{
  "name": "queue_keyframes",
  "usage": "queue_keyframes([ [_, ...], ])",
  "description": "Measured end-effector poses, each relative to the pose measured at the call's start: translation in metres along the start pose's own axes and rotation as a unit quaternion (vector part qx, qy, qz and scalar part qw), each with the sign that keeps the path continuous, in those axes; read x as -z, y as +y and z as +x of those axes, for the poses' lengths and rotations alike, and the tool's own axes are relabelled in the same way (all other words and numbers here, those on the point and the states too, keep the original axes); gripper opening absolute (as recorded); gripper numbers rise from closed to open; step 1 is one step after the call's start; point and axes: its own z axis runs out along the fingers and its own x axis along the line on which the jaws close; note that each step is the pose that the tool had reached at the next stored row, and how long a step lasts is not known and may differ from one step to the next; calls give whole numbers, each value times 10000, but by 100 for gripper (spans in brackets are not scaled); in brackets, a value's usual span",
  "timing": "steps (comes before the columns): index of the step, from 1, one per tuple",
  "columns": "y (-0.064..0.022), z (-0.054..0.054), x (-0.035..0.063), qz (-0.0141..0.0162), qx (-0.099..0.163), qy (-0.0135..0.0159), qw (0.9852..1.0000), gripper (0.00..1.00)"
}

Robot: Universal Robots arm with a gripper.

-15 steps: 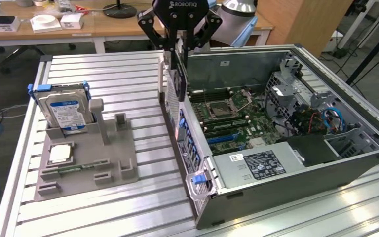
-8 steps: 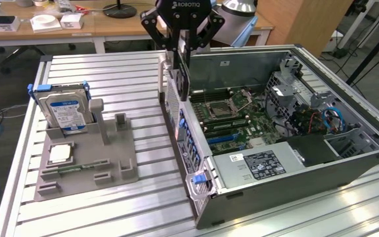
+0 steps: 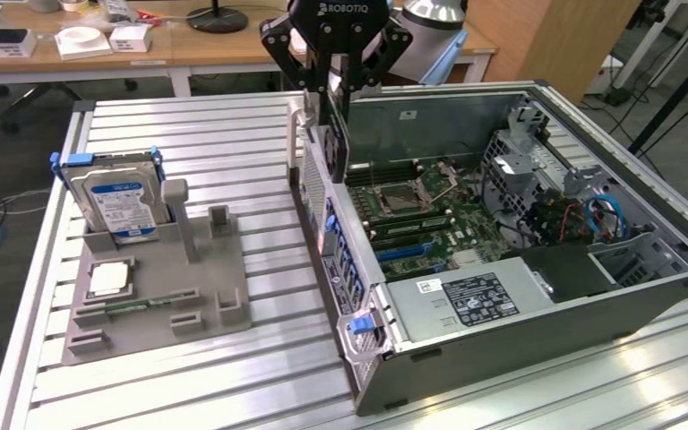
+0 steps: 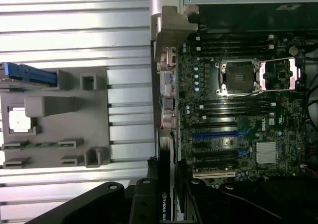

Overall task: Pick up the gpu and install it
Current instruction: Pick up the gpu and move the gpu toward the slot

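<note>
The gripper (image 3: 337, 82), marked ROBOTIQ, was clamped on the gpu (image 3: 336, 134), which hung on edge above the case's (image 3: 536, 327) rear wall beside the motherboard (image 4: 233, 114). In the wrist view the gpu (image 4: 163, 205) read NVIDIA, the rest cut off. Print on the hard drive's (image 3: 117, 202) blue label was too small to read.

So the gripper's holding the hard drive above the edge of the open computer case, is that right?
No. The gripper holds the gpu, not the hard drive, above the edge of the open computer case. The exterior view shows the hard drive standing in the gray holder.
</note>
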Motion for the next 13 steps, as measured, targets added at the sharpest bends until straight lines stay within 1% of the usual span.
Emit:
queue_keyframes([
  [13,0,-2,0,0,1,0,10000,26],
])
